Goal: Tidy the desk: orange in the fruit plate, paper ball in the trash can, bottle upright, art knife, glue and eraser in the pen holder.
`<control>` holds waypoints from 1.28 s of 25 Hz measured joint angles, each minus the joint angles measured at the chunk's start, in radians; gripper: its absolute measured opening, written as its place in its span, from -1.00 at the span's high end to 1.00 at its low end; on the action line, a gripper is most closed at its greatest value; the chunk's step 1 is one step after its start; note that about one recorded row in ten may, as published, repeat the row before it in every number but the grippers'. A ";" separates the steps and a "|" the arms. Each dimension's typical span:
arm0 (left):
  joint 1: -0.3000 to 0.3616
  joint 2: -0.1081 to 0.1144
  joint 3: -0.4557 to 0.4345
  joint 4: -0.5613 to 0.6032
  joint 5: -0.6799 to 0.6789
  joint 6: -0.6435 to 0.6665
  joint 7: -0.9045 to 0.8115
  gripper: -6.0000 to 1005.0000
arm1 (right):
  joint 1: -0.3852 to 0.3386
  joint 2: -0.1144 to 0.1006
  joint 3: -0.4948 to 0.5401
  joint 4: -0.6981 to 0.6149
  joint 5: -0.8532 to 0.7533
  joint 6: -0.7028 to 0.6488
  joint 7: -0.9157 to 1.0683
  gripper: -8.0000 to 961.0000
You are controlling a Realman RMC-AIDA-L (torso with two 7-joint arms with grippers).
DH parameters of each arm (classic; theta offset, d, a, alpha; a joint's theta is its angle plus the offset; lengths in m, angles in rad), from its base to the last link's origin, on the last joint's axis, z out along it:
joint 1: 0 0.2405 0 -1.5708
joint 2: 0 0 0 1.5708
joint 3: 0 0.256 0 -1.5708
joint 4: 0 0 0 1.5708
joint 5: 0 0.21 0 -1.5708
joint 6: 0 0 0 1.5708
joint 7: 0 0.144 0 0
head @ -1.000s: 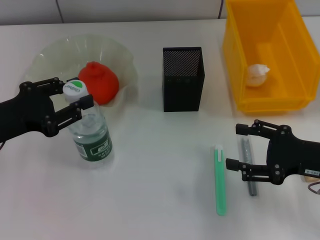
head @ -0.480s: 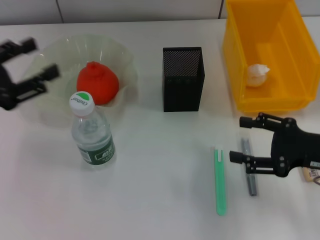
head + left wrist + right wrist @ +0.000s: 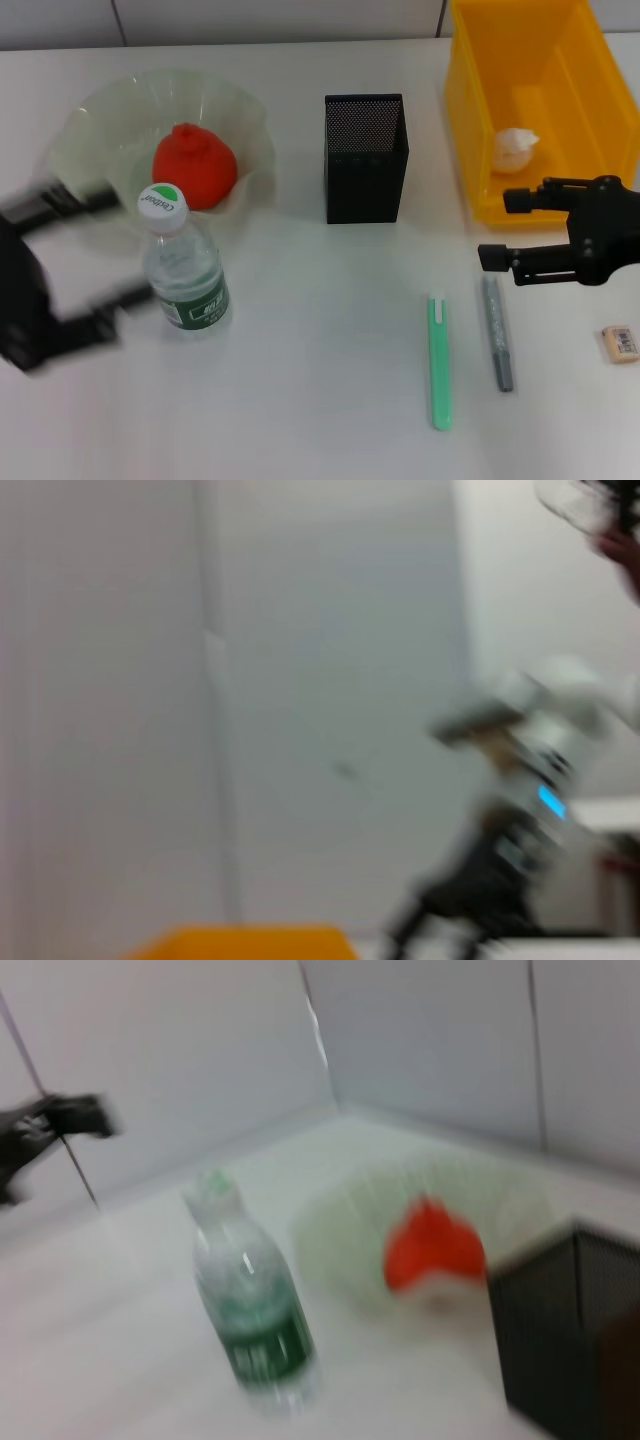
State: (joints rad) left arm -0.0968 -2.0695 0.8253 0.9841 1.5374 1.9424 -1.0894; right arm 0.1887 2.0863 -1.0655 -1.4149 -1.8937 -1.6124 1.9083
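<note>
Three sorting steps appear complete: orange (image 3: 195,165) in fruit plate (image 3: 100,110), paper ball (image 3: 514,150) in trash can (image 3: 470,120), bottle (image 3: 182,265) upright. Right gripper (image 3: 510,228), wide and empty, hovers centre right above the grey glue stick (image 3: 497,333), probably its next pick. Left gripper (image 3: 95,255), lower left, is blurred but open.

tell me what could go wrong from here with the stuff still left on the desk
1. The left gripper is open and close beside the upright bottle; a stray sweep might knock it over.
2. The eraser lies near the desk's right edge, so a clumsy grasp could push it off.
3. The green art knife and grey glue stick lie close together; the open right gripper may nudge one while taking the other.
</note>
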 joint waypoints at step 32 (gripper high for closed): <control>-0.162 -0.002 0.192 -0.451 0.215 -0.264 0.326 -0.48 | 0.441 0.004 -0.625 0.092 -0.670 0.097 1.030 -0.73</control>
State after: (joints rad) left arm -0.2588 -2.0719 1.0171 0.5336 1.7520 1.6789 -0.7630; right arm 0.6296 2.0898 -1.6908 -1.3229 -2.5641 -1.5155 2.9383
